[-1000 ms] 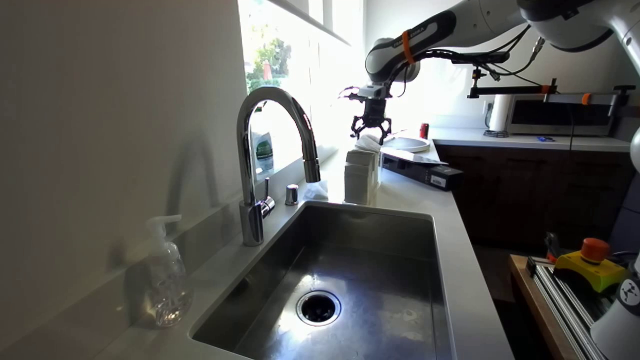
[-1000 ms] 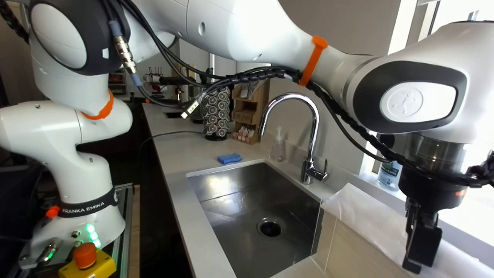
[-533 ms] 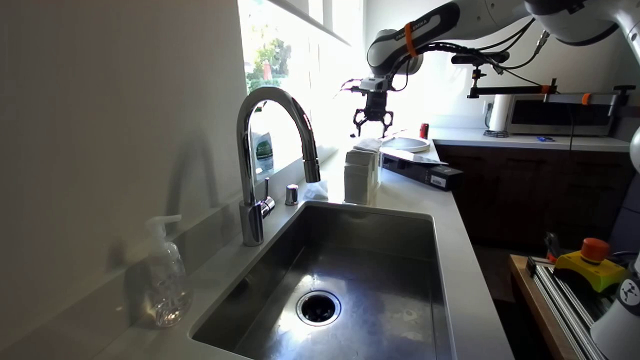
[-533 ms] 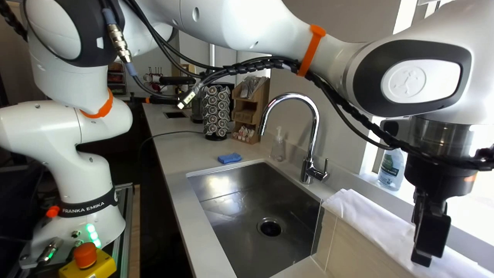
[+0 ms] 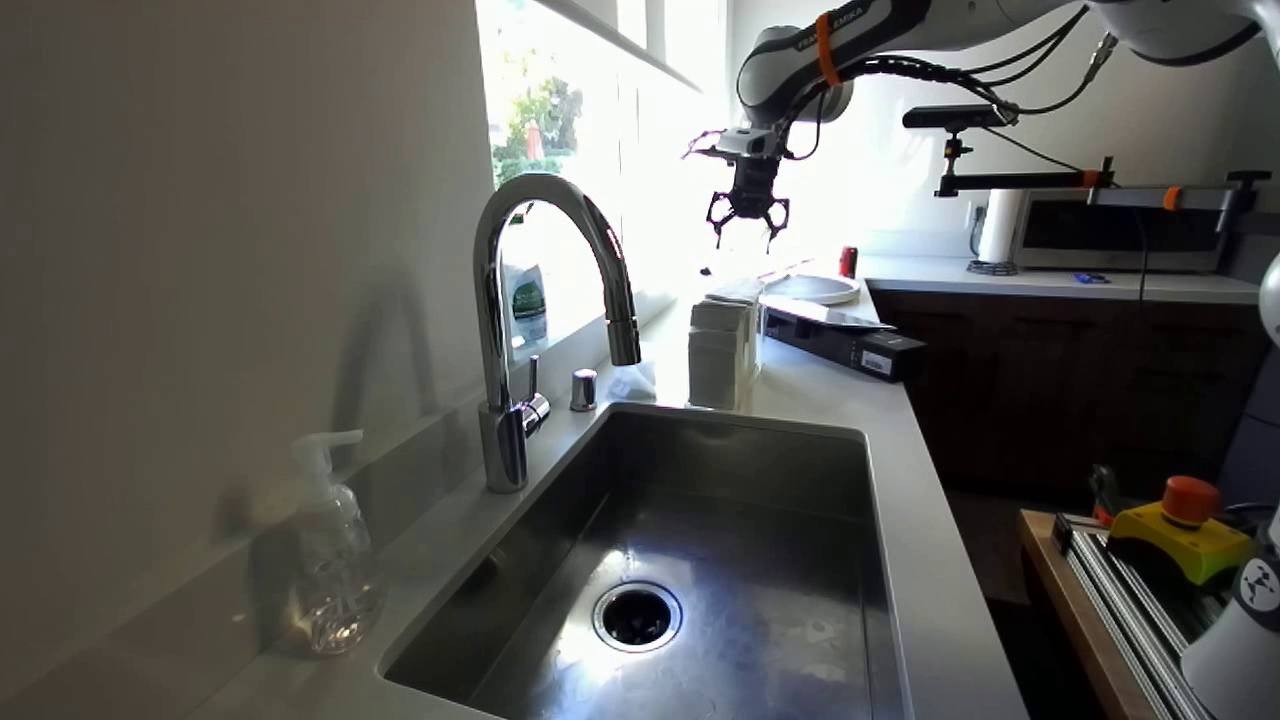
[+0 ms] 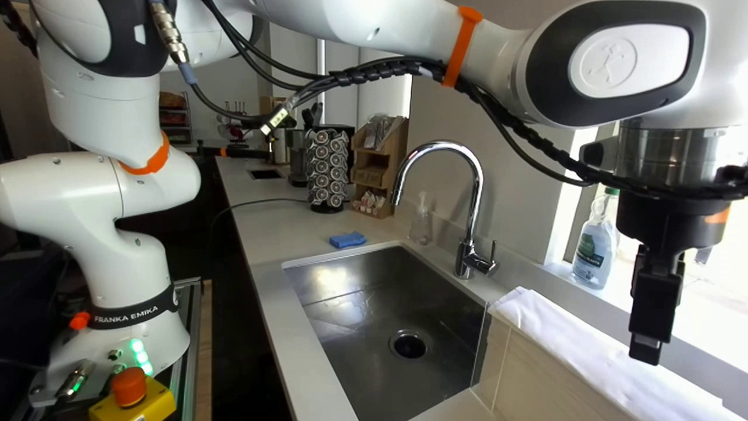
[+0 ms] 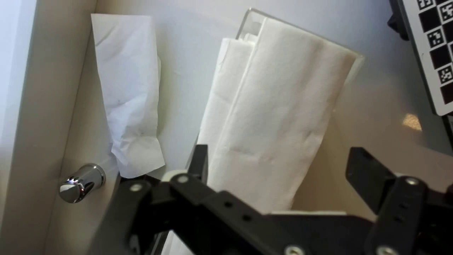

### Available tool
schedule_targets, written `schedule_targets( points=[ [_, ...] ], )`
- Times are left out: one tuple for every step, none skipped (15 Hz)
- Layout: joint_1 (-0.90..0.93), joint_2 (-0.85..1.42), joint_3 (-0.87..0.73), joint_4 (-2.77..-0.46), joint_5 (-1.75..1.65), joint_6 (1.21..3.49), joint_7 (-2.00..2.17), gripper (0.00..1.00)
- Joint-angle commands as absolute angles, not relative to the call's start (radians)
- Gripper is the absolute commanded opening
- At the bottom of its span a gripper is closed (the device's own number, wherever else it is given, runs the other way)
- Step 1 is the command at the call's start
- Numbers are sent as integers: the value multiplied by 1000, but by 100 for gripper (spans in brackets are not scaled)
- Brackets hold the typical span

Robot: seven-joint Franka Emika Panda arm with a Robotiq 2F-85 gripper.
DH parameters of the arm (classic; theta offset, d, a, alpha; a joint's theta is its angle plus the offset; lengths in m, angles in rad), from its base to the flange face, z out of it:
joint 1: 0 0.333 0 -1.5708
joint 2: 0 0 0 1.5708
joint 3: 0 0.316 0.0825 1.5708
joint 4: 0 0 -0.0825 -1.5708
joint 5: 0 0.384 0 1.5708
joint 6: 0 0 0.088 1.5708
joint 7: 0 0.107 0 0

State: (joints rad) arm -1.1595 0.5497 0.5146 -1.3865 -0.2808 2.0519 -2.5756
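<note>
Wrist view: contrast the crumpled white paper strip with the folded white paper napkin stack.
The crumpled white paper strip lies on the pale counter; the folded white paper napkin stack sits in a clear holder. The strip is wrinkled; the stack's top looks flatter. Both are white.

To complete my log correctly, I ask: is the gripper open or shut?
The gripper is open: in the wrist view, its fingers stand wide apart, and the napkins below are not held.
</note>
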Motion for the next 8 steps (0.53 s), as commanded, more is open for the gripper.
schedule_targets(
  points=[
    [-1183, 462, 515, -1467, -256, 2037, -2516, 100],
    [-1184, 446, 513, -1475, -256, 2029, -2491, 100],
    [-1187, 425, 508, -1493, -249, 2023, -2443, 100],
    [-1192, 408, 511, -1505, -233, 2012, -2404, 100],
    [-1198, 392, 512, -1518, -218, 2005, -2369, 100],
    [-1205, 363, 507, -1552, -213, 2036, -2321, 100],
    [-1214, 339, 511, -1575, -192, 2036, -2289, 100],
    [-1224, 316, 513, -1599, -172, 2045, -2256, 100]
  ],
)
